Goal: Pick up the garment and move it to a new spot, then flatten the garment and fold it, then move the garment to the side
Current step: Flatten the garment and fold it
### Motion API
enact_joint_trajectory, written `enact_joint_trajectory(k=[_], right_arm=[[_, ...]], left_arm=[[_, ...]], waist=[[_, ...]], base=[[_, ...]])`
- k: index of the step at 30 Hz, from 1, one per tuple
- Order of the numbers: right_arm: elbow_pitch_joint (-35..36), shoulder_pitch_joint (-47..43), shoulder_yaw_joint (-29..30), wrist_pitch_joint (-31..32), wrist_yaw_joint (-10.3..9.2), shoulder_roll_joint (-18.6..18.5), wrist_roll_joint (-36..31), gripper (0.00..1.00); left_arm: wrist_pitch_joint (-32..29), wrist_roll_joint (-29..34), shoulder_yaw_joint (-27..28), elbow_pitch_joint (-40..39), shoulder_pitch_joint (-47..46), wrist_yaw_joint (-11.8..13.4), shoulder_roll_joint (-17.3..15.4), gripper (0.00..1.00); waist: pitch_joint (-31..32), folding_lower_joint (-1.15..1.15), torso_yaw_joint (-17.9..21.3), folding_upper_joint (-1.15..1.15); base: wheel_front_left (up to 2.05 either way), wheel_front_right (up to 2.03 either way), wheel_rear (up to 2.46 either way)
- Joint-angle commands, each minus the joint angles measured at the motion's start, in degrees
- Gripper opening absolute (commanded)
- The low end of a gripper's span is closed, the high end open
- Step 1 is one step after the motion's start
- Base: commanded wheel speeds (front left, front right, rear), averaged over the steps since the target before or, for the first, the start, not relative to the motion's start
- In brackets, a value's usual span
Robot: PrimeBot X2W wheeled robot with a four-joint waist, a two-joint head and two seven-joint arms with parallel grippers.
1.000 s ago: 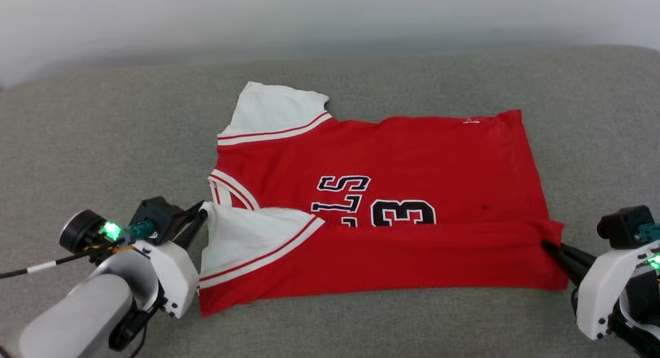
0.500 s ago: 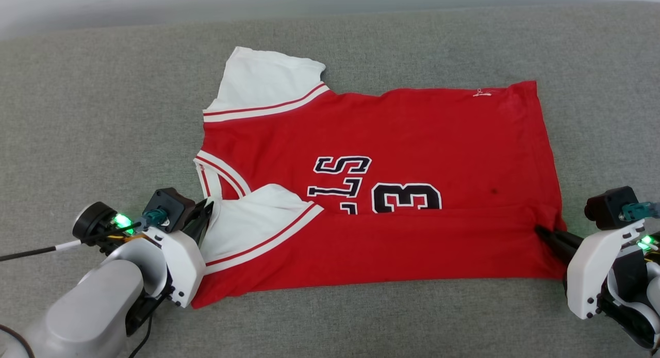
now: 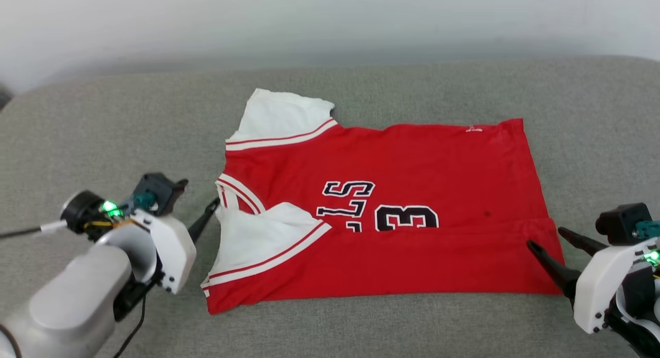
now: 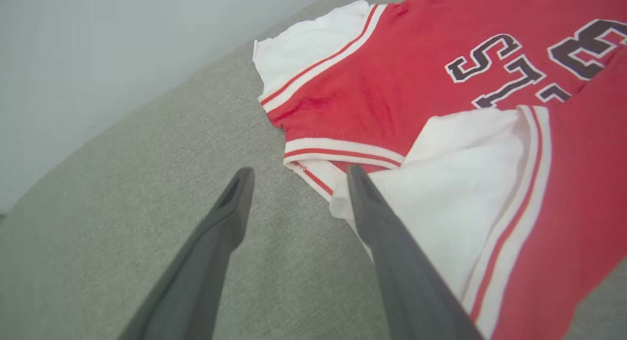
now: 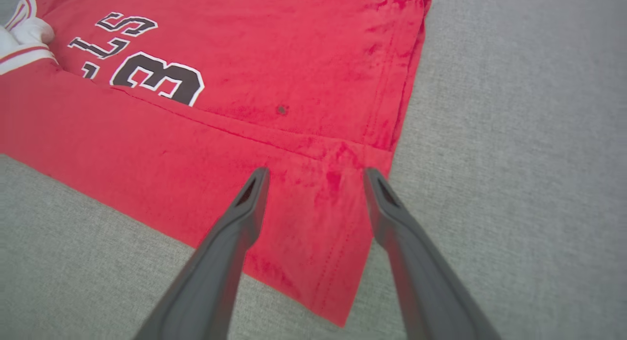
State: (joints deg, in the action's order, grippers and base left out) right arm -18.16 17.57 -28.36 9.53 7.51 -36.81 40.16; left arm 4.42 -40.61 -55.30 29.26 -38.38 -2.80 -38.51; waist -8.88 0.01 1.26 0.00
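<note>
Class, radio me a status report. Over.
Left gripper open, right gripper open. Garment on grey cushion, near side folded over. No obstruction seen.

Middle: the garment (image 3: 412, 162) lies flat and low on the grey fabric surface (image 3: 103, 131).
Left side: wide bare fabric out to the rounded edge; the left gripper (image 4: 299, 169) hangs there, fingers (image 4: 382, 242) spread, one just at the folded white sleeve (image 4: 465, 183).
Right side: bare fabric beyond the hem (image 5: 382, 124); the right gripper (image 5: 317, 171) hangs over the hem corner, fingers apart.
Far side: a fabric strip, then the pale wall (image 3: 330, 17).
</note>
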Motion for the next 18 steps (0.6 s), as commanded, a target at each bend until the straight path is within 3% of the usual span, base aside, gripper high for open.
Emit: enact_joint_trajectory(k=[1, 7, 11, 18], right_arm=[[0.5, -1.0, 0.5, -0.1, -0.05, -0.3, 0.1, 1.00], [1.8, -2.8, 2.2, 0.7, -0.05, 0.1, -0.9, 1.00], [2.5, -3.7, 2.8, 1.6, -0.05, 0.7, -1.5, 1.00], [3.9, -3.8, 3.2, 3.5, -0.05, 1.6, -2.1, 1.00]], left_arm=[[-1.9, -0.6, 0.3, -1.7, -1.3, 0.2, -0.9, 1.00], [-15.4, -4.3, -0.1, -8.6, -4.8, -1.1, -4.3, 1.00], [-28.2, -10.7, -0.7, -11.5, -5.9, -2.1, -5.3, 1.00], [-46.4, -15.3, -4.0, -15.4, -9.1, -2.1, -6.6, 1.00]], waist=[[1.5, -0.01, -0.6, 0.00], [2.9, -0.01, -0.9, 0.00], [3.2, -0.01, -0.8, 0.00], [2.9, -0.01, 0.1, 0.00]], base=[[0.00, 0.00, 0.00], [0.00, 0.00, 0.00], [0.00, 0.00, 0.00], [0.00, 0.00, 0.00]])
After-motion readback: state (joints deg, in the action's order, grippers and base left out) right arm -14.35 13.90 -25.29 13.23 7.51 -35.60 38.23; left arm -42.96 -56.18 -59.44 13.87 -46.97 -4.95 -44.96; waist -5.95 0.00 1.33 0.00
